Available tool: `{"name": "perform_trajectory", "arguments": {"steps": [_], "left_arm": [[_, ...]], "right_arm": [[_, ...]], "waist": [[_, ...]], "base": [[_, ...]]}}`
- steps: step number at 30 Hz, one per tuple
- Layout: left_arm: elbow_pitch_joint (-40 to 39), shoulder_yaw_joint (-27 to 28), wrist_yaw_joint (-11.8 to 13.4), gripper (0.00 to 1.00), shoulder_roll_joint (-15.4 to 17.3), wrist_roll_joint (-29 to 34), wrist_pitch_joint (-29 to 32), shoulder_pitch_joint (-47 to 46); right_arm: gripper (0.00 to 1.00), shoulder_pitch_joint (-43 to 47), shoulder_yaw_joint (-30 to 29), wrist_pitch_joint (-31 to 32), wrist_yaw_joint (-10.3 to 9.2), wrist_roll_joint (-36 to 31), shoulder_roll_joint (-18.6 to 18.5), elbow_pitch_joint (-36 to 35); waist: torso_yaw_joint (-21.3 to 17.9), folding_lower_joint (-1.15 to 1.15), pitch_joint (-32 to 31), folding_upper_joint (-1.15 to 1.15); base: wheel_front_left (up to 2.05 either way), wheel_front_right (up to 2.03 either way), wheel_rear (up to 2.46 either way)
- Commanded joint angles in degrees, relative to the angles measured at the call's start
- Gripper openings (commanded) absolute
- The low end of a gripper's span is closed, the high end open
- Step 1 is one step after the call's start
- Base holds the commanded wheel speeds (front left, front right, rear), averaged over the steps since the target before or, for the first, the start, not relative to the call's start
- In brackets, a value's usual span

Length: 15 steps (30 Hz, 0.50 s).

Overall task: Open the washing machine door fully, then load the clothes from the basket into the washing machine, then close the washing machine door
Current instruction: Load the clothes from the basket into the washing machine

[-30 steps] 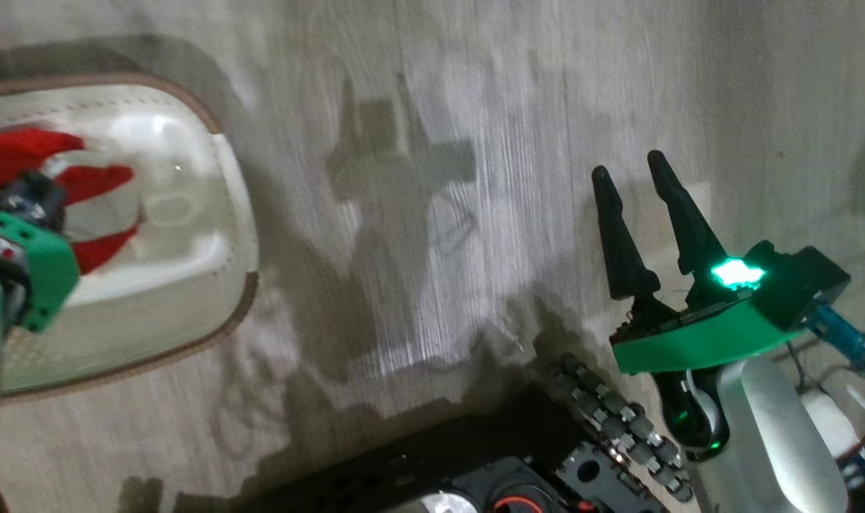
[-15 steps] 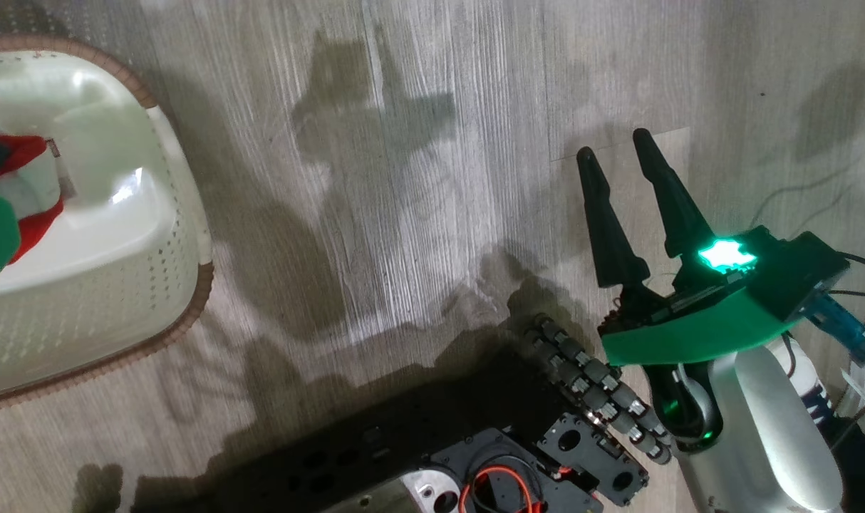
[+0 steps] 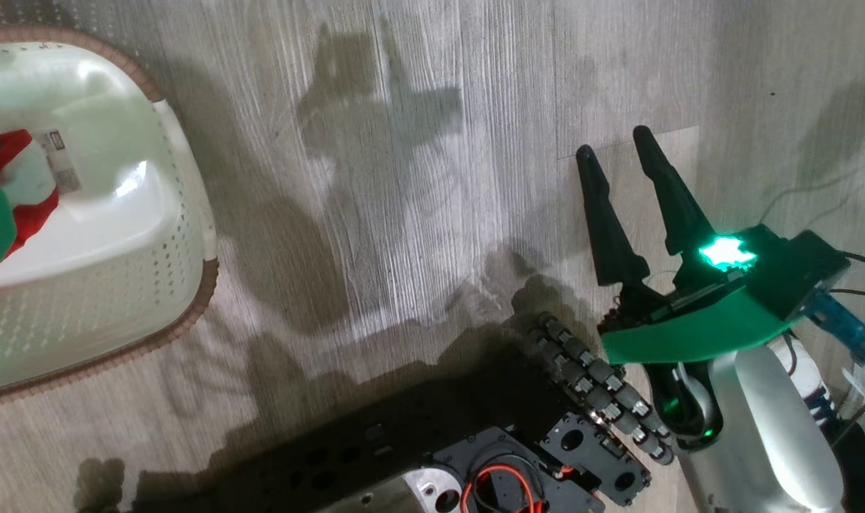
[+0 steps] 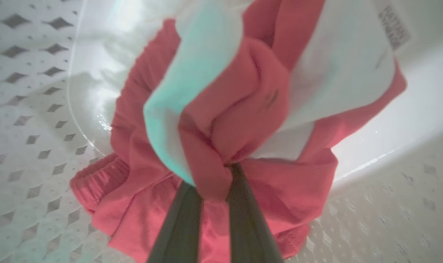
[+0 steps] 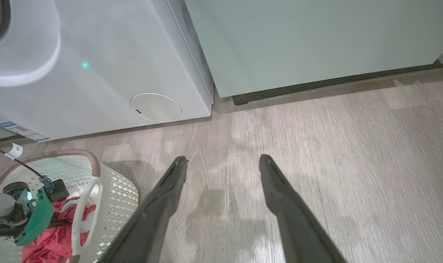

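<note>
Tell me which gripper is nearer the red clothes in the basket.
Left. The left gripper is down in the basket, shut on the clothes. The right gripper hangs open over bare floor, well clear of the basket.

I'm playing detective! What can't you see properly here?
- Print on the label, left wrist view: blurred.
- Tips of the left claw, left wrist view: buried in the clothes.
- Top of the washing machine, right wrist view: cut by the edge.
- Part of the basket, head view: cut off.

Grey wood-grain plank floor (image 3: 404, 178) (streaked with soft shadows) runs up to a pale green cabinet (image 5: 298, 36) above a dark plinth strip (image 5: 334, 82).
</note>
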Motion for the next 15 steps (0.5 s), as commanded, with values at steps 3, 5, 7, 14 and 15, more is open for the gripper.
{"name": "perform_trajectory", "arguments": {"steps": [3, 5, 7, 14, 15], "left_arm": [[0.2, 1.1, 0.1, 0.00, 2.4, -0.7, -0.7, 2.4], [0.3, 1.0, 0.4, 0.00, 2.4, -1.0, -1.3, 2.6], [0.3, 1.0, 0.6, 0.00, 2.5, -1.4, -1.7, 2.9], [0.3, 1.2, 1.2, 0.00, 0.2, -3.2, -3.5, 5.6], [0.3, 1.2, 1.3, 0.00, -0.3, -3.5, -3.7, 6.1]], "right_arm": [[1.00, 1.0, 0.7, -0.5, 0.00, -0.3, -0.5, -1.3], [1.00, 0.6, 0.7, -0.5, 0.00, -0.2, -0.5, -1.2], [1.00, 0.1, 0.9, -0.5, 0.00, -0.1, -0.5, -1.1], [1.00, -0.9, -0.2, -0.5, 0.00, 0.0, -0.5, 0.3], [1.00, -0.9, -0.5, -0.5, 0.00, -0.3, -0.5, 0.6]], "waist": [[-0.4, 0.00, -0.6, 0.00], [-0.6, 0.00, -1.0, 0.00], [-1.0, 0.00, -1.6, 0.00], [-0.1, 0.00, -7.9, 0.00], [0.2, 0.00, -9.1, 0.00]], "base": [[0.00, 0.00, 0.00], [0.00, 0.00, 0.00], [0.00, 0.00, 0.00], [0.00, 0.00, 0.00], [0.00, 0.00, 0.00]]}}
